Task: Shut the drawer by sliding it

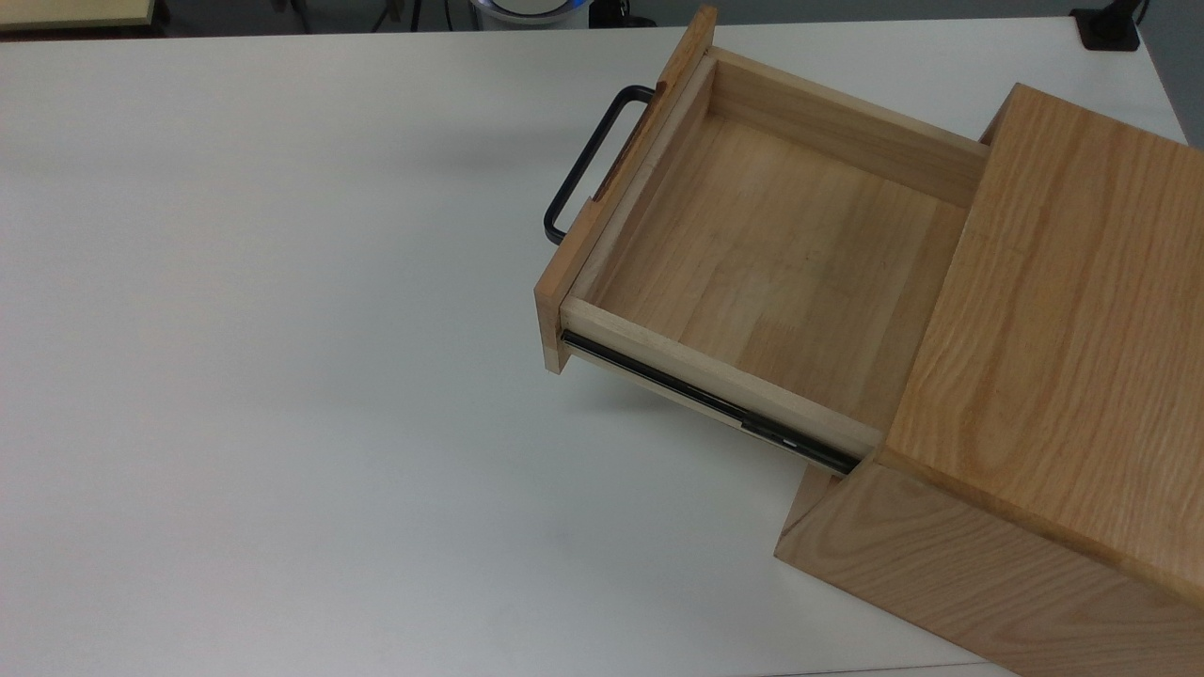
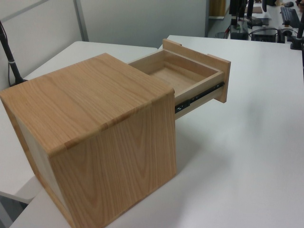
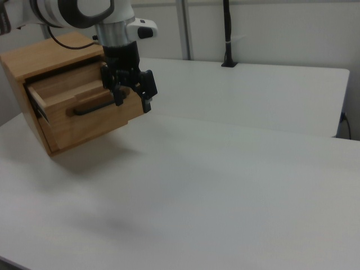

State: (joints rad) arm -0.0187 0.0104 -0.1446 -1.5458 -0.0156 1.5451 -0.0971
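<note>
— Whereabouts of the shallow light-wood drawer with the flat front panel?

— Pulled well out of the larger oak-grained box casing, above the white table. Sticking out toward the top view's left, with much of the tray floor in plain sight from above.

— And the thin black U-shaped metal handle?

— Fixed to the outer face of the front panel, facing the top view's left. Also a black side rail exposed along the tray's lower wall in the top view, running back into the casing.

— State of the black two-finger claw?

— Hanging from the white robot arm in the right view, pointing down. Fingers spread apart, nothing held between them. Overlapping the front panel's end toward the right view's right, just beside the handle. Touching the wood or not: not touching.

— The casing itself?

— Standing flat on the table at the top view's right edge. Nearest the camera in the left view, with the drawer reaching away beyond it.
</note>
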